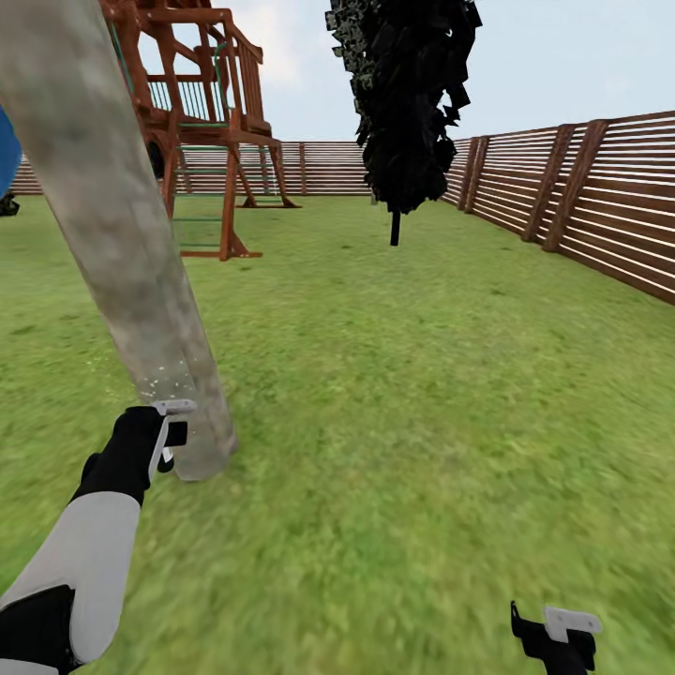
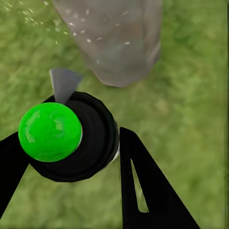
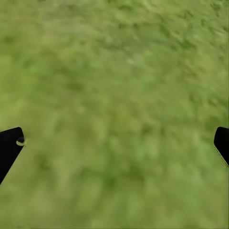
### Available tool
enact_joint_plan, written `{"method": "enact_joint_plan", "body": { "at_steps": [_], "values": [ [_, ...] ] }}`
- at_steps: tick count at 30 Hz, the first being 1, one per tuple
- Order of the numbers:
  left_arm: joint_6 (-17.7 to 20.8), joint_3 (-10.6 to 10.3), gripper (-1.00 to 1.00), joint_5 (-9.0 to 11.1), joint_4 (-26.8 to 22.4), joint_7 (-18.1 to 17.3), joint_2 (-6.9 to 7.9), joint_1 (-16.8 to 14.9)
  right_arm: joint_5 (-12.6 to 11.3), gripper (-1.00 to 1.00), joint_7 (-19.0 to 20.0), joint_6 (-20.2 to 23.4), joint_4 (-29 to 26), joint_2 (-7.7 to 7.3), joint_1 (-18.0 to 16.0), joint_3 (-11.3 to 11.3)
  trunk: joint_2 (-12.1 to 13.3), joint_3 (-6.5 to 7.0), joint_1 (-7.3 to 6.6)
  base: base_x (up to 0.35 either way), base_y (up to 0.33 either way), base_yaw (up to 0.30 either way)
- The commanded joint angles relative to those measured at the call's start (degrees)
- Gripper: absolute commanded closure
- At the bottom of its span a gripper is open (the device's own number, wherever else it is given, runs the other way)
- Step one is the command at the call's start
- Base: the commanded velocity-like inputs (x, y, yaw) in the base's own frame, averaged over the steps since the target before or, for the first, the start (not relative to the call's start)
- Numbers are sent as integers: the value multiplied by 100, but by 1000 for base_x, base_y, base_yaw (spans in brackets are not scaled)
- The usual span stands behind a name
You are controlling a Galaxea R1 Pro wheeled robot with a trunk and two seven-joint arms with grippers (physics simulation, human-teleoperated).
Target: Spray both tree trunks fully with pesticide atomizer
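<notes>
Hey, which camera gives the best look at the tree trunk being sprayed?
The head view: the trunk runs from the grass up past the frame's top, with white specks near the left hand. The left wrist view shows just its base beyond the atomizer. The right wrist view shows grass.

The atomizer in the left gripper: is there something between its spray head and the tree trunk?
Nothing visible. The left gripper holds the atomizer with its green spray head aimed at the base of the tree trunk; between them lies bare grass and a few white droplets.
</notes>
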Motion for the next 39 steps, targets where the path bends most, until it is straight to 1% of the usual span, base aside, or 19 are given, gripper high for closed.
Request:
{"method": "enact_joint_plan", "body": {
  "at_steps": [1, 7, 13, 17, 21, 23, 24, 26, 30, 32, 33, 34, 35, 38, 39],
  "values": [
    [24, 3, 100, 8, -5, 14, -2, -3, 60, -100, -27, -22, 11, -1, -6, -33, -2, -5, 2, 242, -182, 8],
    [21, 2, 100, 8, -5, 25, 5, 2, 60, -100, -27, -22, 14, -1, -6, -33, -2, -5, 2, 209, -204, 1],
    [16, -7, 100, 0, -5, 25, 12, 12, 60, -100, -27, -22, 14, 1, -6, -32, -2, -5, 2, 26, -266, 9],
    [8, -19, 100, -3, -5, 30, 31, 23, 60, -100, -27, -22, 11, 2, -6, -29, -2, -5, 2, 0, -271, 223],
    [-32, 48, 100, -17, 2, 34, 123, 43, 60, -100, -27, -22, 14, 4, -6, -30, -2, -5, 2, 0, -272, 273],
    [-42, 52, 100, -15, 3, 32, 204, 185, 60, -100, -27, -22, 12, 4, -6, -32, -2, -5, 2, 0, -273, 275],
    [-44, 50, 100, -13, 5, 32, 209, 258, 60, -100, -27, -22, 13, 4, -6, -33, -2, -5, 2, 0, -273, 275],
    [-52, 28, 100, 1, 49, 39, 197, 364, 60, -100, -27, -22, 14, 4, -6, -32, -2, -5, 2, 3, -273, 226],
    [-50, 15, 100, 31, 73, 52, 111, 405, 60, -100, -27, -22, 13, 2, -6, -33, -2, -5, 2, 120, -258, 38],
    [-61, 31, 100, 24, 74, 53, 125, 406, 60, -100, -27, -22, 11, 3, -6, -33, -2, -5, 2, 223, -203, 2],
    [-67, 52, 100, 7, 75, 52, 182, 406, 60, -100, -27, -22, 13, 4, -6, -33, -2, -5, 2, 260, -171, 0],
    [-70, 58, 100, -3, 74, 57, 271, 411, 60, -100, -27, -22, 14, 4, -6, -33, -2, -5, 2, 274, -153, 0],
    [-72, 61, 100, -7, 78, 59, 406, 418, 60, -100, -27, -22, 14, 4, -6, -33, -2, -5, 2, 280, -145, 5],
    [-80, 79, 100, 5, 69, 60, 689, 567, 60, -100, -27, -22, 14, 1, -6, -33, -2, -5, 2, 283, -140, 140],
    [-85, 121, 100, 7, 66, 60, 725, 598, 60, -100, -27, -22, 14, 0, -6, -33, -2, -5, 2, 284, -139, 247]
  ]
}}
